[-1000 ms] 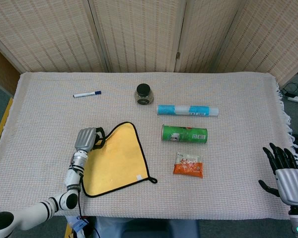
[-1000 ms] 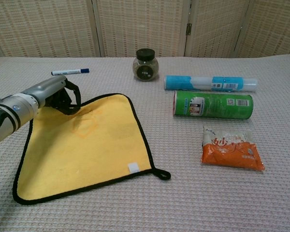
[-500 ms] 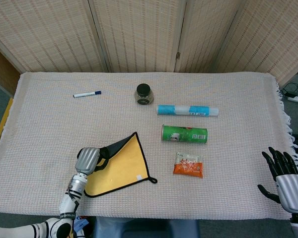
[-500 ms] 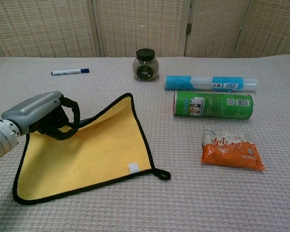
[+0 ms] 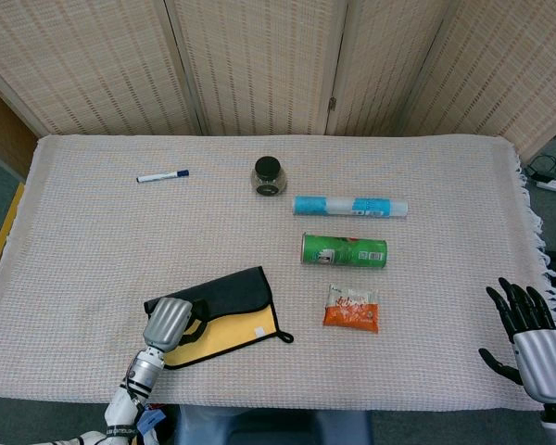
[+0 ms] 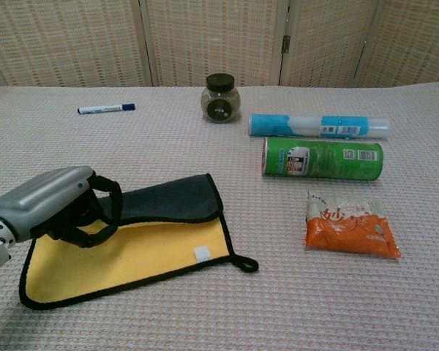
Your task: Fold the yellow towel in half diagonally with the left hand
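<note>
The yellow towel [image 5: 230, 325] [image 6: 132, 256] with black edging lies near the table's front left, its far part turned over toward me so the dark grey underside [image 6: 164, 201] shows above a strip of yellow. My left hand [image 5: 169, 322] [image 6: 47, 206] grips the towel's folded-over corner at the left end, fingers curled around the black edge. A white label [image 6: 203, 253] and a black loop [image 6: 246, 264] mark the towel's front right corner. My right hand [image 5: 534, 334] hovers at the table's front right edge with fingers spread, holding nothing; the chest view does not show it.
A green can [image 5: 345, 251] lies on its side right of the towel, with an orange snack packet [image 5: 351, 309] in front of it and a blue-white tube [image 5: 350, 206] behind. A dark-lidded jar [image 5: 269, 175] and a blue marker [image 5: 162, 175] sit farther back.
My left hand has pulled the towel's far corner toward the front edge, laying the far part over the near part; more dark underside shows and less yellow. The right hand barely moved.
</note>
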Motion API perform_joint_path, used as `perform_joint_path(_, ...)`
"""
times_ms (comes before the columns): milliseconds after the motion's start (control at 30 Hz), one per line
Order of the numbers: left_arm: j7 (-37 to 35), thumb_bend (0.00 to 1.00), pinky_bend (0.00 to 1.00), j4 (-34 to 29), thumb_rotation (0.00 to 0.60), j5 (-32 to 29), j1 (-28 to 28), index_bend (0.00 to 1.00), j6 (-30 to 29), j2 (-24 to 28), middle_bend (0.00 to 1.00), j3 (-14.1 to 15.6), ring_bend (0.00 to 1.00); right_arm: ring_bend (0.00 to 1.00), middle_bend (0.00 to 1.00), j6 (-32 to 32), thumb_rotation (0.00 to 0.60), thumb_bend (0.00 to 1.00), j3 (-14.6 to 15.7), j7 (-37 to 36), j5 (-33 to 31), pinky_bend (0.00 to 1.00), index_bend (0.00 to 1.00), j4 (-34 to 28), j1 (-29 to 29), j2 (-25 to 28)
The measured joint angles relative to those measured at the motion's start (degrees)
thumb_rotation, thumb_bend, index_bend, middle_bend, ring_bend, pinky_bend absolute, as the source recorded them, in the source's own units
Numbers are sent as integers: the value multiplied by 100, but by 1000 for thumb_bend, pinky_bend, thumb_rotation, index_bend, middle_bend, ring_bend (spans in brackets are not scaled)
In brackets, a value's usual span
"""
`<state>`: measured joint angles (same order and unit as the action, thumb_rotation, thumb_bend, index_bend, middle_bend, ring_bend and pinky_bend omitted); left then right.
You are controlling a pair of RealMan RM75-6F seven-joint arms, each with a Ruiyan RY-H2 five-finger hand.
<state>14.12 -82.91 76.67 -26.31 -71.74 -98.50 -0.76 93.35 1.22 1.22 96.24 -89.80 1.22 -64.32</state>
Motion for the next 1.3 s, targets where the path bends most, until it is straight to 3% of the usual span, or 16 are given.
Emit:
perform_joint_path(533, 139, 461, 1000, -89, 600, 443, 349, 615, -138, -48, 1000, 337, 1000, 0, 0, 37, 600, 247, 15, 29, 90, 0, 0, 9, 16, -20)
perform_joint_path(1300, 181, 460, 1000, -96, 600, 628, 545, 615, 57, -119, 1000, 423, 1000, 0, 0, 32, 600, 247, 31, 11, 136, 0, 0, 16, 30, -10)
